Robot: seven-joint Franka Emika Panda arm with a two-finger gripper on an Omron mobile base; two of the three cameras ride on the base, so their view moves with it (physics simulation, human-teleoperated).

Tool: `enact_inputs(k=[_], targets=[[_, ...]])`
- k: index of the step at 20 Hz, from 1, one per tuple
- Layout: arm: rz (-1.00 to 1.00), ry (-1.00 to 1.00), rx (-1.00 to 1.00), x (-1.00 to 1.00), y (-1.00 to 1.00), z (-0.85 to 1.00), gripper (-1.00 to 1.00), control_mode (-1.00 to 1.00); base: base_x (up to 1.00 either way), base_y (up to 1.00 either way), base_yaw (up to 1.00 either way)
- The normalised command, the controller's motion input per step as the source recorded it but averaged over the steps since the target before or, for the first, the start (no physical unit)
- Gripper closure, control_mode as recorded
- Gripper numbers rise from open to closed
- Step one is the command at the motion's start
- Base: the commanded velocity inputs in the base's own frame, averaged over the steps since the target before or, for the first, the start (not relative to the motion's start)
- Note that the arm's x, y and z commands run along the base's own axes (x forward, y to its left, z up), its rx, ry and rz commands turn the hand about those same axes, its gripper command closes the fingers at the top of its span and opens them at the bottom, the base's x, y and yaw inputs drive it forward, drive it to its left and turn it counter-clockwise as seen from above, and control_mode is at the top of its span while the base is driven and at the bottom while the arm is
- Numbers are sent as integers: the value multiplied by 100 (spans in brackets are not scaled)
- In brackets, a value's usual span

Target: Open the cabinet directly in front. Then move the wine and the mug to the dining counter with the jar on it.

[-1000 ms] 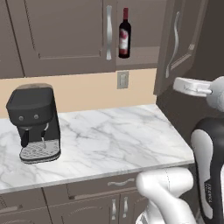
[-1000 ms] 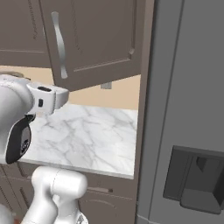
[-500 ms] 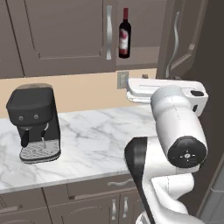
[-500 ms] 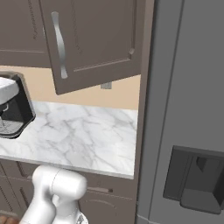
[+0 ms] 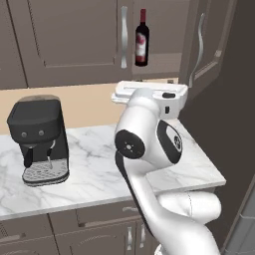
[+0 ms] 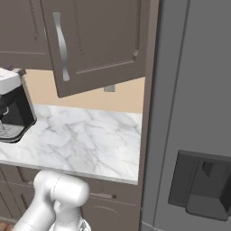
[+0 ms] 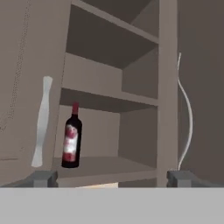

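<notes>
Standing upright on the bottom shelf of the open cabinet (image 7: 168, 87), left side, the wine bottle (image 7: 71, 137) looks heavy, rigid, slick, breakable glass, best taken mid-body below the neck; gripper (image 7: 111, 177) fingers spread wide, empty.

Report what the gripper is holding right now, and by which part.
Nothing. The gripper is open and empty, facing the cabinet; the wine stands untouched on its lowest shelf.
</notes>
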Motion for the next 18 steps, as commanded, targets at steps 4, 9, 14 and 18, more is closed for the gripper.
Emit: enact_inputs(k=[4,9,14,18], targets=[[-2,13,0,100,0,-15,-100,-100,0,0,0],[-21,17,0,100,-23,-10,-100,-100,0,0,0],[-27,15,0,87,-61,-6,-100,-100,0,0,0],[-27,12,0,32,-100,-3,-100,-100,0,0,0]])
